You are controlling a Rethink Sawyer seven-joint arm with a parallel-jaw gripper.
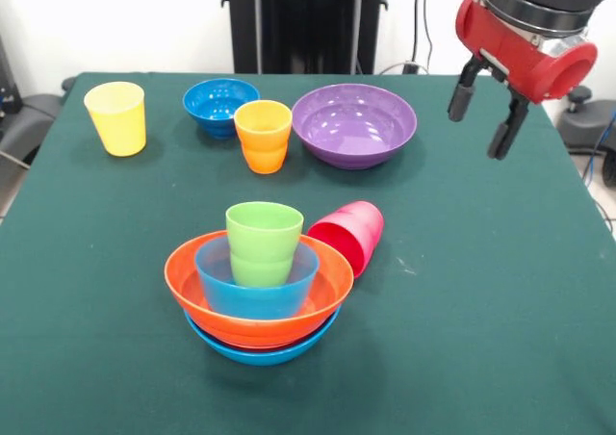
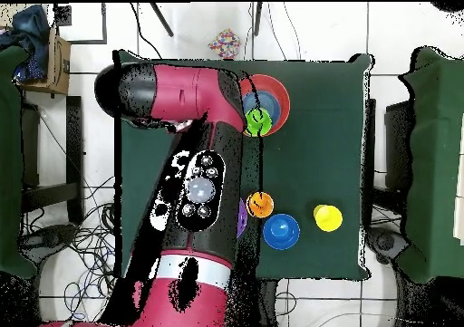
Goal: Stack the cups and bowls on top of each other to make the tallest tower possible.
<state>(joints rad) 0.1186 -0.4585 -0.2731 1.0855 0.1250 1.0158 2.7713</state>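
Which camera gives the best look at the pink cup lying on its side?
The front view: the pink cup lies tipped beside the orange bowl of the tower, its whole side visible. In the overhead view the robot's arm covers that spot, so the cup does not show.

Green-covered table (image 1: pixel 481 339) carries: yellow cup (image 1: pixel 116 117), dark-blue bowl (image 1: pixel 219 105), orange cup (image 1: pixel 263 136), purple bowl (image 1: pixel 354 124), tipped pink cup (image 1: pixel 349 234), bowl stack (image 1: pixel 258 300).

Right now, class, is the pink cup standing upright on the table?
No. In the front view the pink cup lies on its side on the green table, its open mouth facing the tower beside it.
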